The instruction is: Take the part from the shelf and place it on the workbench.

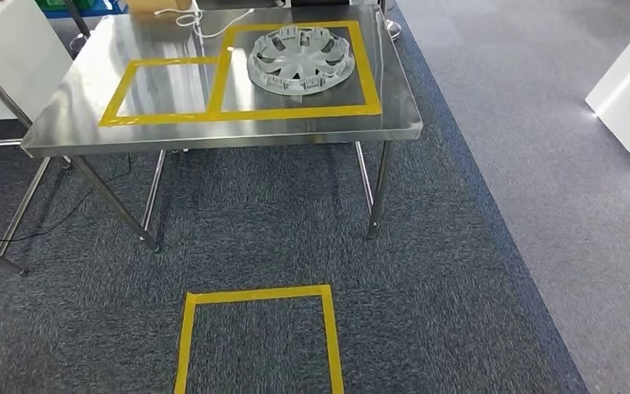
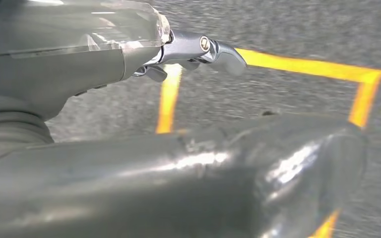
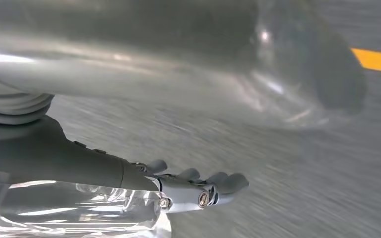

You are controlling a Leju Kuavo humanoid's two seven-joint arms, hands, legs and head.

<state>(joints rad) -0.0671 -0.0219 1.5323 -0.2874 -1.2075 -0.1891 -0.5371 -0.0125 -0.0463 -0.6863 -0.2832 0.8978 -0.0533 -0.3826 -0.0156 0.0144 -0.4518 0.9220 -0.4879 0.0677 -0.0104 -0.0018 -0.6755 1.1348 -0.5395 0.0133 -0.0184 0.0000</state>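
Part (image 1: 301, 59): a grey wheel cover, lies flat on the table (image 1: 213, 131), inside the larger of two adjoining yellow tape frames (image 1: 295, 111). Judged from this, placement is done, or this table is the pick-up point; the frames do not settle which. Carpet floor (image 1: 459, 246) carries a taped square (image 1: 258, 328) in front of the table, probably a standing mark.

Left hand (image 2: 198, 52) hangs over the carpet near that tape, fingers extended, holding nothing. Right hand (image 3: 198, 191) likewise hangs over the floor, fingers loosely spread, empty.

Next move, if the part is to be taken: approach the table, raise both arms and grasp at the rim.

No brand, label or writing is legible.
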